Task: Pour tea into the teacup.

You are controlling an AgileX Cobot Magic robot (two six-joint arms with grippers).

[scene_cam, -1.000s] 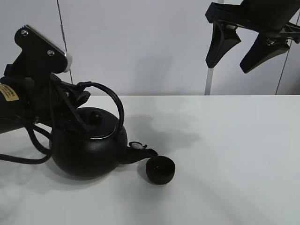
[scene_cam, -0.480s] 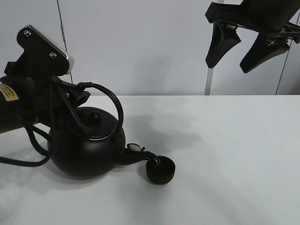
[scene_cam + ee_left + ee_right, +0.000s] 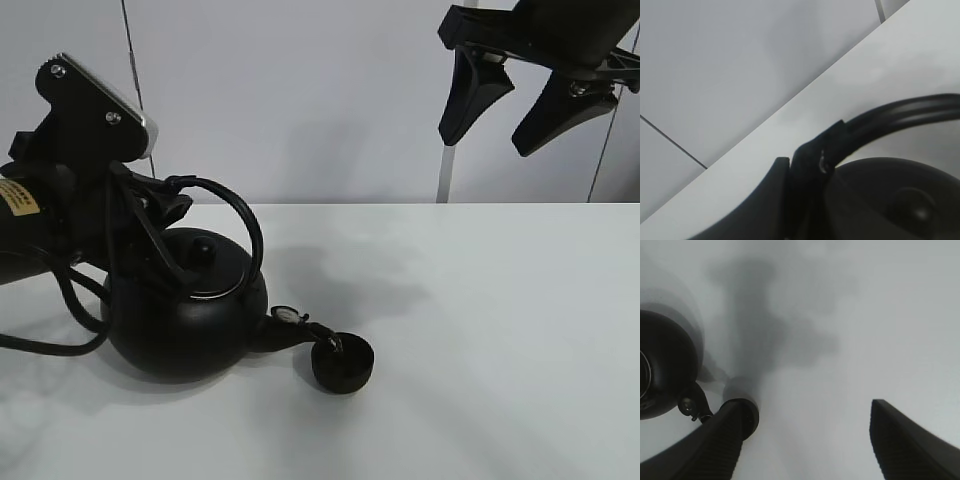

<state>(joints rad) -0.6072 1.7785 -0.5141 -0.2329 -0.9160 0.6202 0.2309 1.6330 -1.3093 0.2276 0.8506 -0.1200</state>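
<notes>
- Now the left gripper (image 3: 150,215), clamped around the kettle (image 3: 185,315) handle, is tipping its spout over the teacup (image 3: 342,365) beside it on the table (image 3: 500,330).
- Next, seemingly, gentle tilting back upright.
- The right gripper (image 3: 510,100) is hanging high, spread wide, empty.

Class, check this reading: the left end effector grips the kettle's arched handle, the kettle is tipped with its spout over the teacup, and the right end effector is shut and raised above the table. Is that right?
One detail is wrong. The right end effector is open, not shut; the exterior high view shows its fingers spread apart. The rest stands: the left end effector grips the kettle by its handle, spout over the teacup.
</notes>
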